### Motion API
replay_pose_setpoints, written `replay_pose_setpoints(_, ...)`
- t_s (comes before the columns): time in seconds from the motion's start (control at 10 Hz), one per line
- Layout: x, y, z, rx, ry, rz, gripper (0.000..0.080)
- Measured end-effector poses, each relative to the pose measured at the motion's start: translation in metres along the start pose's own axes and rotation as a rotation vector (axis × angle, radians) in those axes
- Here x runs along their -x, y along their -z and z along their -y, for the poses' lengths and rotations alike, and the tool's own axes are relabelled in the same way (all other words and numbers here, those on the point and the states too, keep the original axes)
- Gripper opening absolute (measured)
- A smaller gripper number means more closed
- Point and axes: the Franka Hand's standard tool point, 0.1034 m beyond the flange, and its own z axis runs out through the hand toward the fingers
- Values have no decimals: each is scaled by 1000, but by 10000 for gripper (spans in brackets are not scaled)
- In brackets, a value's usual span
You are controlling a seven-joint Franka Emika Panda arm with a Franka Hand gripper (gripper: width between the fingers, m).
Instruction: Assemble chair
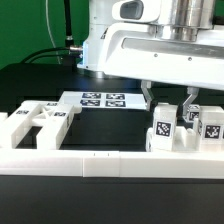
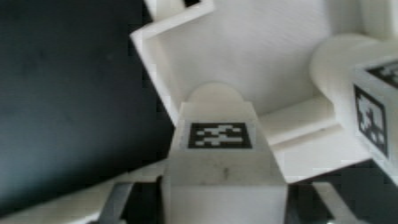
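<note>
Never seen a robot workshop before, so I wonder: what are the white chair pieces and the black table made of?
Chair pieces: apparently rigid white plastic, matte, judging by blocky moulded edges and even colour. Table: black, matte, no glare; material unclear, perhaps cloth or mat.

Tagged chair post (image 2: 221, 120) — within tool (image 2: 221, 196), black table (image 2: 63, 90)

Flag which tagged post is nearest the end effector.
The exterior view's leftmost post: it stands directly below the end effector; the other posts sit further toward that view's right.
</note>
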Motion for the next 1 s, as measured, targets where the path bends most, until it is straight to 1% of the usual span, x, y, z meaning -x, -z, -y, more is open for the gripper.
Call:
replay_pose_setpoints(0.3,0,0,0,-2,-197,1,290)
replay_pose_setpoints(0.4,0,0,0,-3,-227,1,290)
replay_pose_setpoints(0.7,0,0,1,-11,-433,9,290)
replay_pose_setpoints(0.8,0,0,0,-20,-541,12,290)
replay_pose_setpoints(1.0,-1,-1,0,-53,-738,41,290)
